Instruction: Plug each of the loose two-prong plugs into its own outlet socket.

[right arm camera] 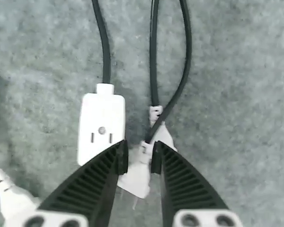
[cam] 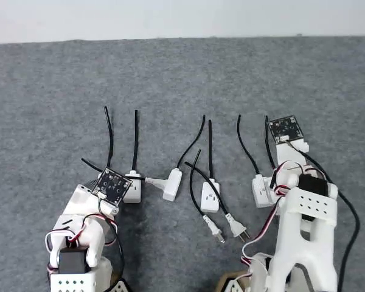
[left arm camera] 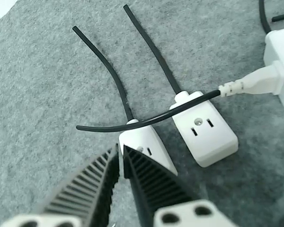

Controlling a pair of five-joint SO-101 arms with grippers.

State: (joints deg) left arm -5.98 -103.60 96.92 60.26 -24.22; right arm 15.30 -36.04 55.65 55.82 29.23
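Observation:
My left gripper [left arm camera: 120, 150] is shut with nothing in it, its tips over the near end of a white outlet socket [left arm camera: 146, 144]. A second socket [left arm camera: 206, 130] lies beside it, and a thin black cable crosses both. That cable ends in a white plug [left arm camera: 258, 82] seated in a third socket [left arm camera: 281, 52]. My right gripper [right arm camera: 139, 149] is part open above a white two-prong plug [right arm camera: 135, 182], next to a free socket [right arm camera: 102, 127]. Two loose plugs [cam: 214, 230] [cam: 237, 228] lie at the front centre, below another socket [cam: 210, 196].
Grey felt mat [cam: 48, 109] covers the table, with open room at the back and far left. Black cable stubs [cam: 135, 137] run back from the sockets. The left arm [cam: 79, 243] and the right arm [cam: 304, 225] stand at the front edge.

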